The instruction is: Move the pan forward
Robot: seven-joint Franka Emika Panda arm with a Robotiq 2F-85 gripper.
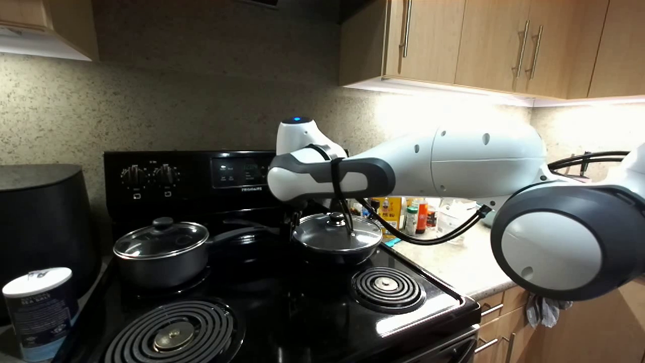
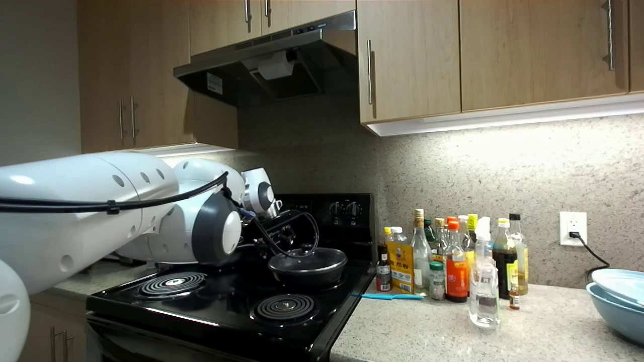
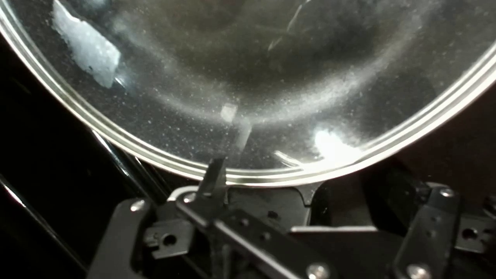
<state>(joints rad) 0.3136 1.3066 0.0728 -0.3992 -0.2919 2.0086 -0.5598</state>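
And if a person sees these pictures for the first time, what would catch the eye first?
Probably the big white robot arm, extended over the stove in both exterior views. Next, perhaps, the glass-lidded pan at the stove's back, its shiny rim curving across the wrist view. Then the crowd of bottles on the counter beside the stove.

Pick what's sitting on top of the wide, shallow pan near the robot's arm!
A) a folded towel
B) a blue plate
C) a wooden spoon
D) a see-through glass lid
D, because an exterior view shows a glass lid with a shiny rim and a knob covering the pan.
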